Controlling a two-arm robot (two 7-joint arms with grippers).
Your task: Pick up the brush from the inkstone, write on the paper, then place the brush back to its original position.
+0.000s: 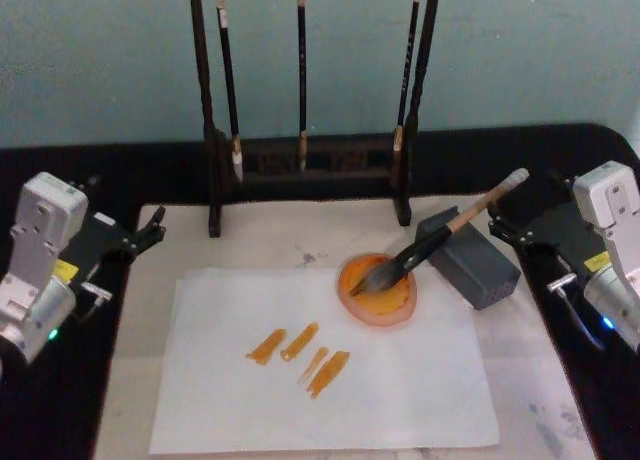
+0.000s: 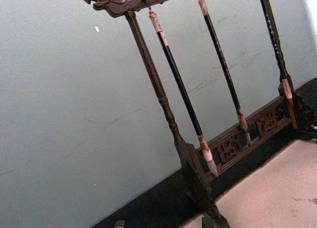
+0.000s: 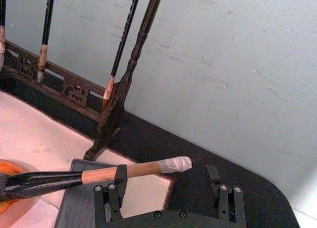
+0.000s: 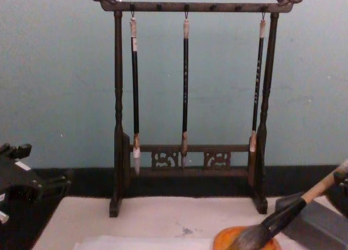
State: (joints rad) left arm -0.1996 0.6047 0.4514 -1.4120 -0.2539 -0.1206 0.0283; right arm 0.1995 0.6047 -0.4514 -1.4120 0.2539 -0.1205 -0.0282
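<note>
Tan wood-handled, bushy-bristled calligraphy brush (image 1: 445, 230): stiff, light, grab mid-handle; bristles soft, probs drippy. Right hand (image 1: 497, 223) spread beside its end cap; left hand (image 1: 152, 230) parked at left, spread too.

Left arm (image 1: 40, 270): positioned at 9 o'clock in the head view. Left gripper (image 1: 148, 230) points toward 2 o'clock, jaws parted, holding nothing.

Right arm (image 1: 612, 250): positioned at 3 o'clock. Right gripper (image 1: 503, 220) points toward 10 o'clock, jaws spread wide, holding nothing.
</note>
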